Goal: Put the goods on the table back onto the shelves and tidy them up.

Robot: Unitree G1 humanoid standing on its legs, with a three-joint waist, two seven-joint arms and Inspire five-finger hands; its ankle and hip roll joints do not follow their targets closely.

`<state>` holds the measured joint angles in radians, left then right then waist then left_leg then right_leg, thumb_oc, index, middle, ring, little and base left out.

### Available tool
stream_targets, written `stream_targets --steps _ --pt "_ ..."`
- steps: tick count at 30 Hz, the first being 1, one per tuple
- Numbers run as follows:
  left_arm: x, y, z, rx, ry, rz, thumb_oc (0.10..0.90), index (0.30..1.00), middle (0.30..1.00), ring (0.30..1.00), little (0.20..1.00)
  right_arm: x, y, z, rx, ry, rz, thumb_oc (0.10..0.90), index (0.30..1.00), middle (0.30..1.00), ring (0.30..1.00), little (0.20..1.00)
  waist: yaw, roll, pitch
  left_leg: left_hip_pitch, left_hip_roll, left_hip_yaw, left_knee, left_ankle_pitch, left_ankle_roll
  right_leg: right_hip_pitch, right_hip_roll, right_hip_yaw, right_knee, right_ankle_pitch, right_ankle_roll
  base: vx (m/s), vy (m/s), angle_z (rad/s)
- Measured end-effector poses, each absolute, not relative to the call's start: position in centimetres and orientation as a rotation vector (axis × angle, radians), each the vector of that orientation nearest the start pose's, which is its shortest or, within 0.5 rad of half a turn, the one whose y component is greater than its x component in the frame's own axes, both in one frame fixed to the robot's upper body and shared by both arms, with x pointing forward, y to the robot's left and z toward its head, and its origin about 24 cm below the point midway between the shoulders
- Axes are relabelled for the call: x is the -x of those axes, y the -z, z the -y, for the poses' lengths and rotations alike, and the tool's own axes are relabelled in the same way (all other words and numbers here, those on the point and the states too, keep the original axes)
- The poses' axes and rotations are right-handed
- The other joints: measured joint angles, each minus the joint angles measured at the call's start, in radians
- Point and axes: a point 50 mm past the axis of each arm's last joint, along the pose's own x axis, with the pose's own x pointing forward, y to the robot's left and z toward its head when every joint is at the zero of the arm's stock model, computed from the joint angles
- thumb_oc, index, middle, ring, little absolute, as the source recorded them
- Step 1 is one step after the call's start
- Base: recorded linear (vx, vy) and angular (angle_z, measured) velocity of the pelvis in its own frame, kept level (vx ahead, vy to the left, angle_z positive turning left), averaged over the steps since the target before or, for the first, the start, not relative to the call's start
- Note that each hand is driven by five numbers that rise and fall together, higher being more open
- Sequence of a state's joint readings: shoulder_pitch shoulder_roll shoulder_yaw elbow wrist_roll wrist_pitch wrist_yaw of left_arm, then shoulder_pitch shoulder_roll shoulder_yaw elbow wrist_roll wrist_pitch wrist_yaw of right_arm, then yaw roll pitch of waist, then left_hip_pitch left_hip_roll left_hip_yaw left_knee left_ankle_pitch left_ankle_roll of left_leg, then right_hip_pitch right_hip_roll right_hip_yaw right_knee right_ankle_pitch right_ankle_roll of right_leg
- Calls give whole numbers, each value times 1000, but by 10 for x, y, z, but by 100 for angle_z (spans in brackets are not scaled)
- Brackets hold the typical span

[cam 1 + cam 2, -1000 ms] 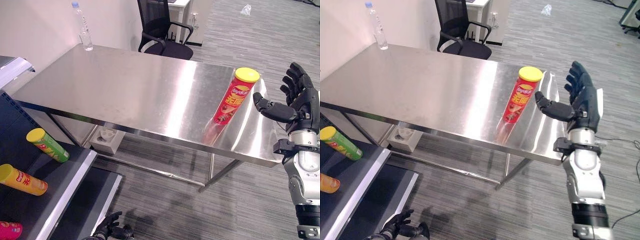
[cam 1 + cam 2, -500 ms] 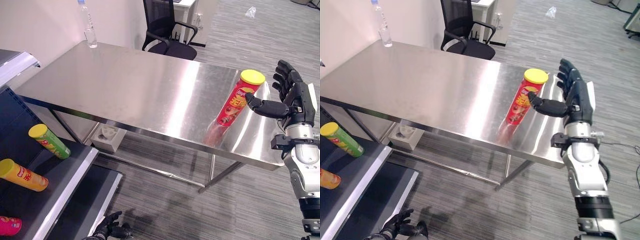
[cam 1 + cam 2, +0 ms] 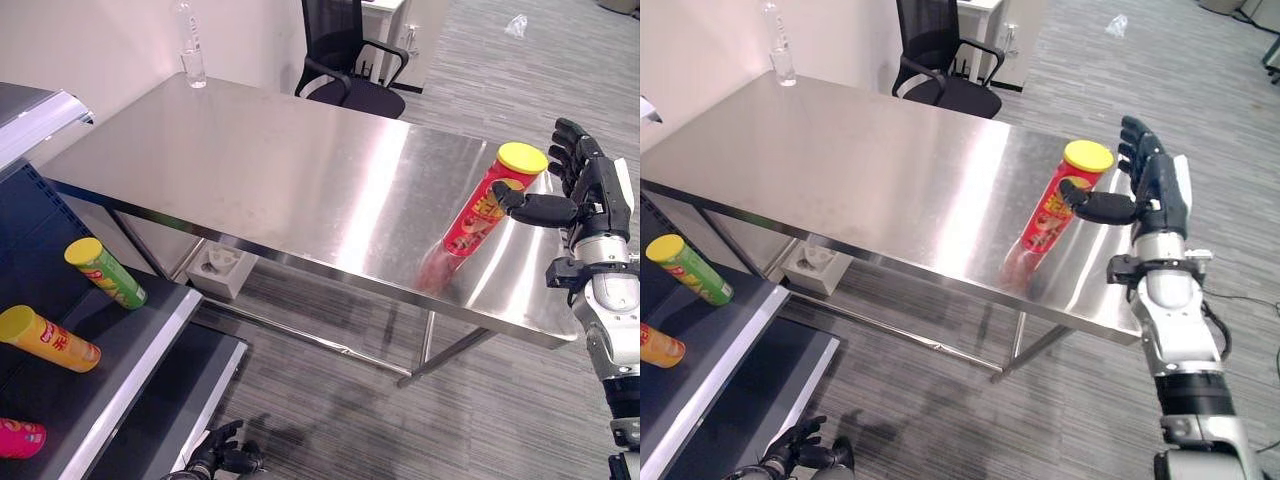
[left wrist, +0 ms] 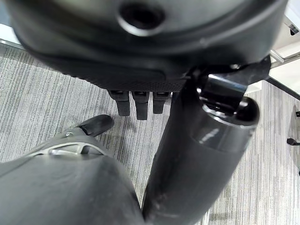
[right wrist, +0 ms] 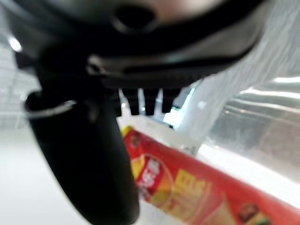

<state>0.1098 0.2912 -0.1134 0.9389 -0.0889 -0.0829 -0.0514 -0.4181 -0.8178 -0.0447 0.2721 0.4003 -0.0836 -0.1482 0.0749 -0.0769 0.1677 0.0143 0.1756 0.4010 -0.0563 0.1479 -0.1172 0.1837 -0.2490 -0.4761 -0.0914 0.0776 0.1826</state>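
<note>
A red chip can (image 3: 483, 207) with a yellow lid stands near the right end of the steel table (image 3: 260, 170). My right hand (image 3: 592, 195) is beside the can's top with its fingers straight. The thumb (image 3: 1095, 207) reaches across the can's upper front, and the fingers stand past its far side. In the right wrist view the can (image 5: 187, 187) lies between the thumb (image 5: 89, 154) and the fingers (image 5: 140, 103). My left hand (image 3: 225, 460) hangs low near the floor, relaxed and holding nothing.
A dark shelf (image 3: 130, 370) at the lower left holds a green can (image 3: 105, 272), a yellow-orange can (image 3: 50, 338) and a pink can (image 3: 20, 438). A water bottle (image 3: 190, 55) stands at the table's far left corner. A black office chair (image 3: 350, 60) sits behind the table.
My right hand has moved left to the red can, and its thumb now reaches across the can's top. The camera has shifted a little. The left hand has not moved.
</note>
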Motion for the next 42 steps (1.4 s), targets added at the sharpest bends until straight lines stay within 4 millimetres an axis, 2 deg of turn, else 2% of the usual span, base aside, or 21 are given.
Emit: stream_targets --steps 7,9,12,21,27,28,29,42 --pt "-111 140 -242 -185 -48 -975 800 900 900 900 900 -319 -198 302 353 227 321 800 900 900 900 900 3 0 0 1 0 -2 0 0 0 4 0 -10 0 0 0 4 -2 2" --pt "-112 139 -242 -184 -49 -973 800 900 900 900 900 -320 -197 302 340 223 316 800 900 900 900 900 20 0 0 0 0 -2 0 0 0 5 0 -11 0 0 -1 0 0 0" --pt "-112 139 -242 -184 -50 -971 800 900 900 900 900 -320 -197 302 311 214 315 800 900 900 900 900 25 -3 2 0 -1 -6 0 0 0 9 1 -14 0 -1 -1 2 -4 3" --pt "-113 138 -245 -185 -60 -968 800 900 900 900 900 -334 -197 304 293 217 265 800 900 900 900 900 23 -15 8 2 -1 -9 0 0 0 12 1 -15 0 -1 -1 0 0 0" --pt "-113 138 -245 -182 -62 -968 800 900 900 900 900 -334 -196 306 342 189 227 800 900 900 900 900 23 -16 9 2 -1 -11 0 1 1 12 1 -16 0 -1 -1 0 0 0" --pt "-112 138 -246 -183 -62 -968 800 900 900 900 900 -334 -196 306 342 189 226 508 462 462 462 462 22 -16 9 2 -1 -11 0 1 1 12 1 -16 0 -1 -1 0 0 0" --pt "-112 138 -246 -183 -62 -968 800 900 900 900 900 -334 -196 306 342 188 225 400 300 300 300 300 22 -16 9 3 -1 -11 0 1 1 12 1 -16 0 -1 -1 0 0 0" --pt "-113 138 -246 -184 -63 -969 800 900 900 900 900 -336 -198 303 337 163 227 400 300 300 300 300 22 -18 10 4 0 -11 0 1 1 14 2 -17 0 -1 -1 0 0 0"
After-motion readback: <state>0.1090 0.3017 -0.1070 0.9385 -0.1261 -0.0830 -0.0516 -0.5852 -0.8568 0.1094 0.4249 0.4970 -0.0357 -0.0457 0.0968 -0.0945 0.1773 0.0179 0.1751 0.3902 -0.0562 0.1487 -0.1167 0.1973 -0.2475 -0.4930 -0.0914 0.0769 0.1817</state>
